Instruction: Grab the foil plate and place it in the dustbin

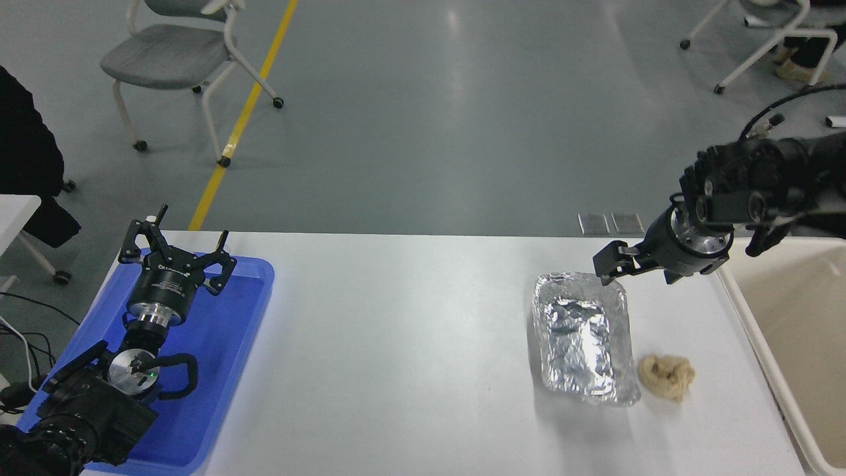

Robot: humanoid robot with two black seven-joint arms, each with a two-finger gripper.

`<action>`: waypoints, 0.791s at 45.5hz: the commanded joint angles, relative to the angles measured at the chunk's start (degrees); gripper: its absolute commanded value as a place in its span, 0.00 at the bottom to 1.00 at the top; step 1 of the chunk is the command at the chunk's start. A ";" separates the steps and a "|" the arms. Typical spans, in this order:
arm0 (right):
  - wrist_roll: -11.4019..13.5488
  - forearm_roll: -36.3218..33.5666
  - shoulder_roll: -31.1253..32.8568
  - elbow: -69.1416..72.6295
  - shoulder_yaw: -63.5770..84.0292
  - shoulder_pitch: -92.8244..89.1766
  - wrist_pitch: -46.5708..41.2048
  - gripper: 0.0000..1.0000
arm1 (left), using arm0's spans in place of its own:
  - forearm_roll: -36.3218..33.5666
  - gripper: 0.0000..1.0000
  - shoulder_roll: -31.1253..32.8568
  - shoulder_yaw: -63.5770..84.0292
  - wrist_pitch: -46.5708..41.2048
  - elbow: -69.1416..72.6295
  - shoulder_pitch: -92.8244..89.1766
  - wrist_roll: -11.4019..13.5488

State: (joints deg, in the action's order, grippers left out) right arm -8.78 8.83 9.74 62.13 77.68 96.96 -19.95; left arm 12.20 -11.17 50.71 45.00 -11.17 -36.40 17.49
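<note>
the right gripper [611, 264], seemingly parted but hard to tell, is still coming down well above the foil plate [581, 337] for a grab.

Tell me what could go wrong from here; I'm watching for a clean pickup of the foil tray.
The right gripper is still high above the foil plate; thin wrinkled foil may crumple or slip. The tan paper wad lies right beside the plate and could get nudged. The dustbin rim is close, so the arm might clip it.
</note>
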 commanded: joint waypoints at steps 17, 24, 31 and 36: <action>2.62 1.72 -0.33 -16.69 -7.97 -21.72 7.12 1.00 | -0.07 1.00 0.00 0.00 0.00 0.01 -0.08 0.00; 5.70 1.72 -0.78 -17.39 -11.32 -24.36 9.67 1.00 | -0.07 1.00 0.00 0.00 0.00 -0.16 -0.08 0.00; 5.79 1.72 -0.86 -17.48 -11.41 -25.95 10.90 0.82 | -0.07 1.00 0.00 0.00 0.00 0.01 -0.08 0.00; 5.79 1.63 -0.86 -18.27 -11.58 -26.91 12.13 0.60 | -0.07 1.00 0.00 0.00 0.00 0.01 -0.08 0.00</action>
State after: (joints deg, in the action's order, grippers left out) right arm -3.91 10.52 9.03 45.50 67.45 73.20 -10.35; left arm 12.14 -11.16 50.71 45.00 -11.21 -36.47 17.49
